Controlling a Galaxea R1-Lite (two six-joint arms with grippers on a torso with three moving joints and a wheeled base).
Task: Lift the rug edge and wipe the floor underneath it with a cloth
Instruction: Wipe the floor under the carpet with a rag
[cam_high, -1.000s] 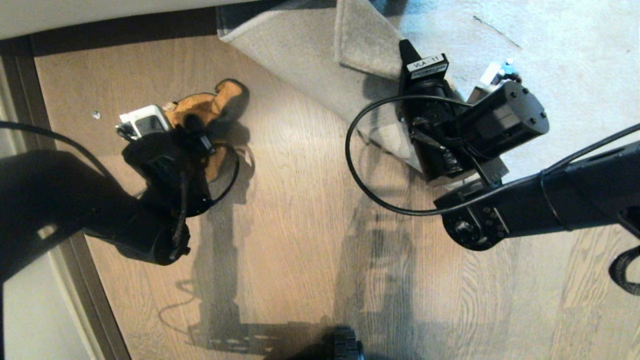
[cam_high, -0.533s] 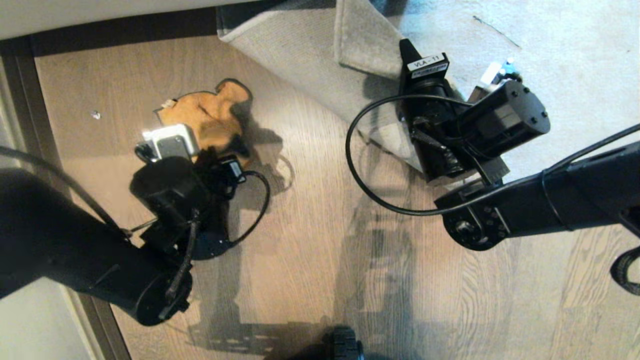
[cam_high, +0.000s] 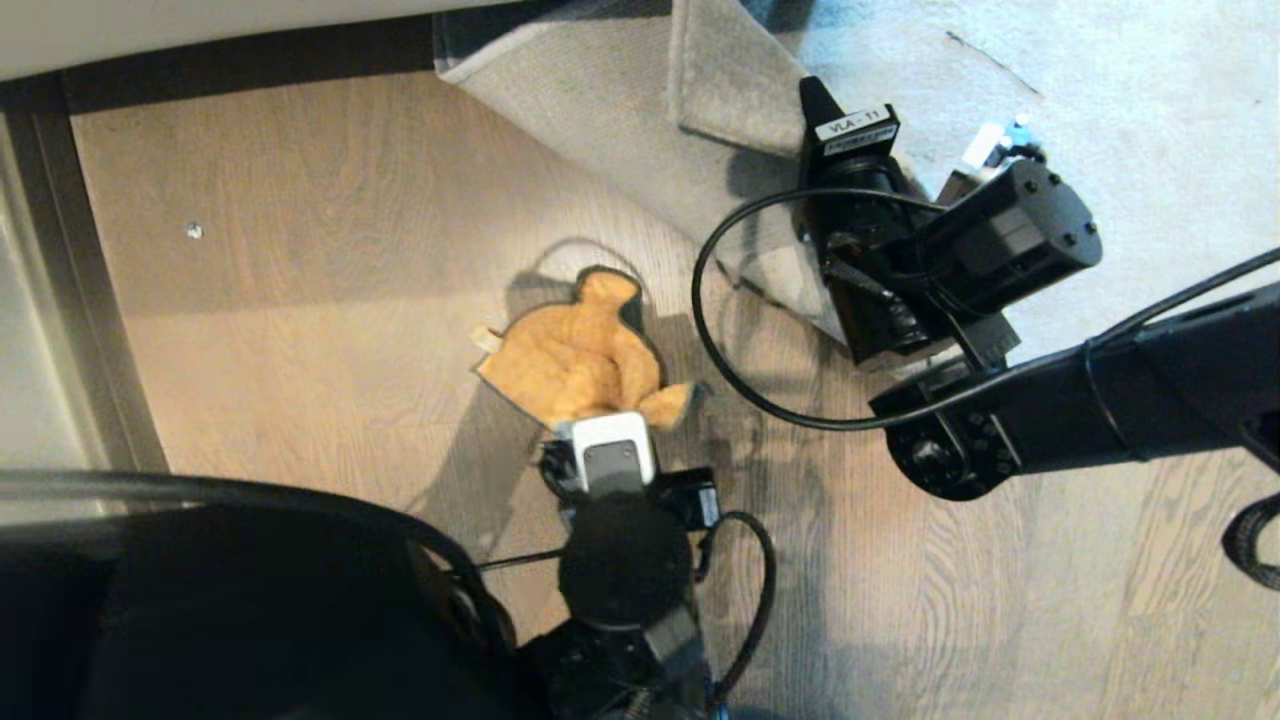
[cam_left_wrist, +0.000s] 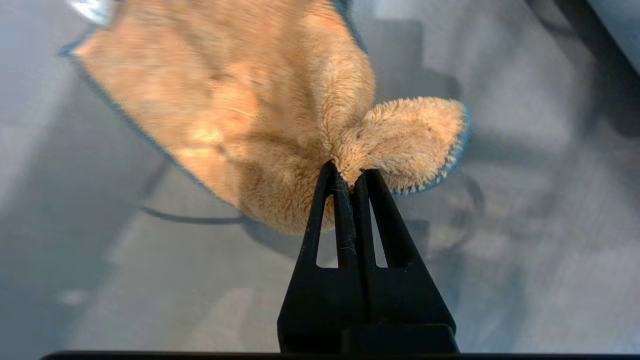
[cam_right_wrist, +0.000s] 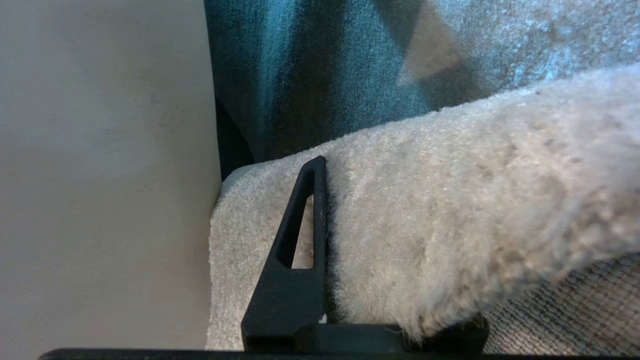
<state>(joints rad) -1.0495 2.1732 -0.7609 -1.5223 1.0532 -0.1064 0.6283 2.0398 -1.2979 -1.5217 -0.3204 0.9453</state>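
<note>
Cloth (cam_high: 580, 362) dragged across floor (cam_high: 330, 330) over the last second: started up near the dark skirting strip (cam_high: 240, 62) on the robot's left, ended mid-floor, just short of the folded-back rug. Lay bunched and flat on the planks, orange face up, blue trim showing round the border. Pinched by one puckered fold in left gripper (cam_left_wrist: 350, 172), fingers pressed together on the pile with no gap visible in the left wrist view. Left arm swung in with it, wrist now low in the head view, directly behind the cloth. Rug edge (cam_high: 735, 85) unchanged across all three head pictures: corner flipped over, paler woven backing (cam_high: 590, 110) exposed, held up off the planks. Clamped in right gripper (cam_right_wrist: 325, 200): one finger visible against the pile side, the other hidden behind the rug, so grip read as closed on the rug thickness, not fully shut. Right arm parked in place, no shift seen. Small pale speck (cam_high: 193, 231) left on the planks near the skirting, apart from the cloth's present spot; not possible to say if it was debris or a mark. Judged as mid-wipe: one stroke across the uncovered strip completed, toward the rug fold. Probably more passes needed closer under the lifted flap, where shadow covered the planks. Risk judged: cloth held by one small fold only, could pull free on a reverse stroke.
</note>
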